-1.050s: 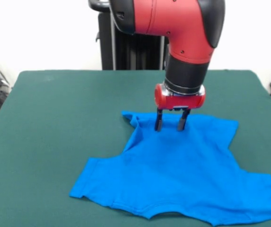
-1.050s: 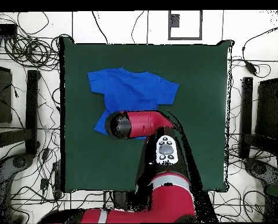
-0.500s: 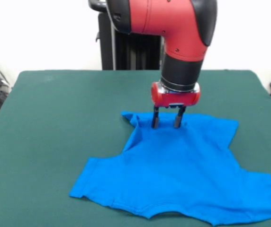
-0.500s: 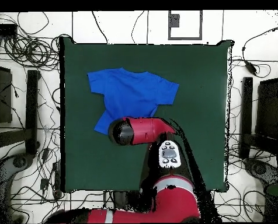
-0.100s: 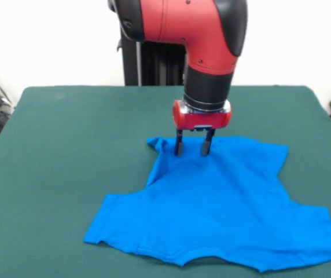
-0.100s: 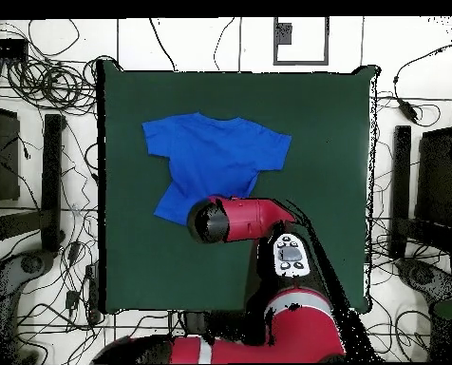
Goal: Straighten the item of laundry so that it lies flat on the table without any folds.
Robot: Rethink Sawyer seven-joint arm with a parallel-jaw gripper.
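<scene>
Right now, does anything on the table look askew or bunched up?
Yes. The blue T-shirt lies crooked on the table, with its far corner bunched into a small fold beside the open gripper.

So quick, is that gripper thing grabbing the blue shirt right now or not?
Gripper: open, its two fingers apart, tips down at the far edge of the blue T-shirt; holding nothing.

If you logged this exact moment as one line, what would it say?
gripper: open, fingertips at T-shirt's hem edge | T-shirt: spread on table, one corner bunched | not yet flat
</scene>
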